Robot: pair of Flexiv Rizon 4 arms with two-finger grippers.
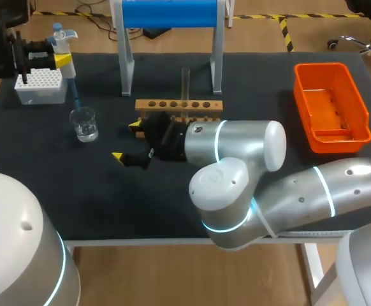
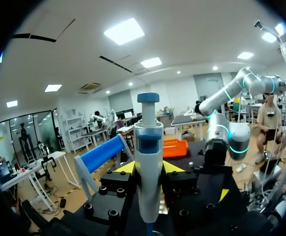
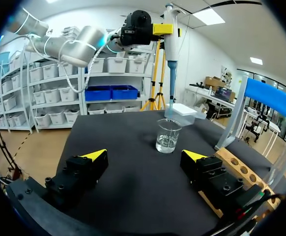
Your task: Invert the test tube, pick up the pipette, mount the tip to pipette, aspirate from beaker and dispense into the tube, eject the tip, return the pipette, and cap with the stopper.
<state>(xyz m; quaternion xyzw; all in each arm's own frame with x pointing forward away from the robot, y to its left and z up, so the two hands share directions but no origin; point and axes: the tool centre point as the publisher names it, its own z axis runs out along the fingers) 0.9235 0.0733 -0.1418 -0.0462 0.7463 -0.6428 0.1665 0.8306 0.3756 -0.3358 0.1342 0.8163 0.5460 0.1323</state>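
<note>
The left gripper (image 2: 149,169) is clamped on the white pipette with the blue plunger cap (image 2: 148,142), its yellow-tipped fingers pressing the body from both sides. The pipette's long axis is close to vertical, plunger up. Its slim blue tip (image 1: 74,95) points down at the small clear glass beaker (image 1: 84,123), which holds a little water. The tip's end seems to sit just above or at the beaker's rim; whether it reaches the liquid cannot be told. The step looks like aspirating. It would go best with a straight descent down the beaker's centre, clear of the glass wall, the tip's end under the surface before drawing, and the pipette kept upright. Just behind the beaker stands the white tip box (image 1: 40,85). Further along the table, the clear test tube (image 1: 185,83) stands upright in the wooden rack (image 1: 179,105). The right gripper (image 1: 127,141) hangs near the rack, spread wide and empty.
</note>
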